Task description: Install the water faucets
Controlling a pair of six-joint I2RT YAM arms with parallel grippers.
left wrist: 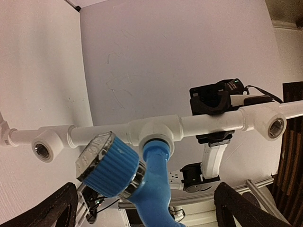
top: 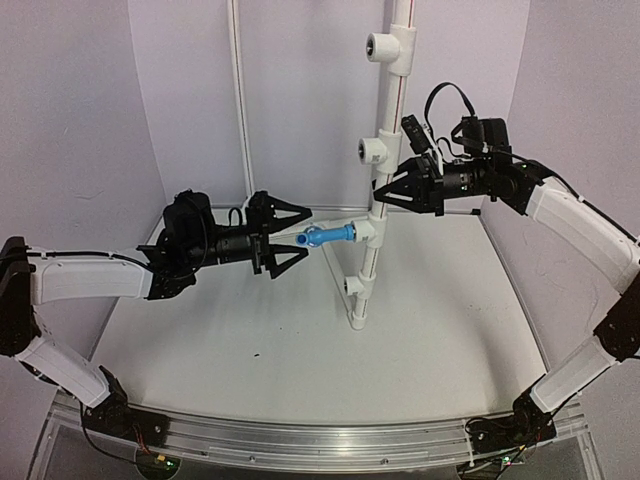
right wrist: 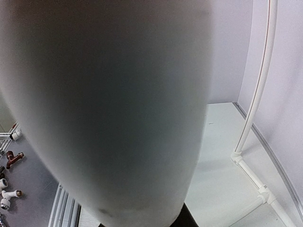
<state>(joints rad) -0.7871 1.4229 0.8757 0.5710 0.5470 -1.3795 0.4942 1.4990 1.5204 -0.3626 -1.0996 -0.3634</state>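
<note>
Blue faucet is mid-frame in the top view. Its threaded end is in a tee on the upright white pipe, and the spout points left.

Left end effector is wide open, fingers flanking the spout end; I can't tell if they touch. Right end effector is clamped on the pipe just above that tee.

The faucet looks like light, rigid plastic, and the smooth body is probably slippery. You'd do best to grip the ribbed knob collar, or the body behind it. Go easy, the threads could cross.
</note>
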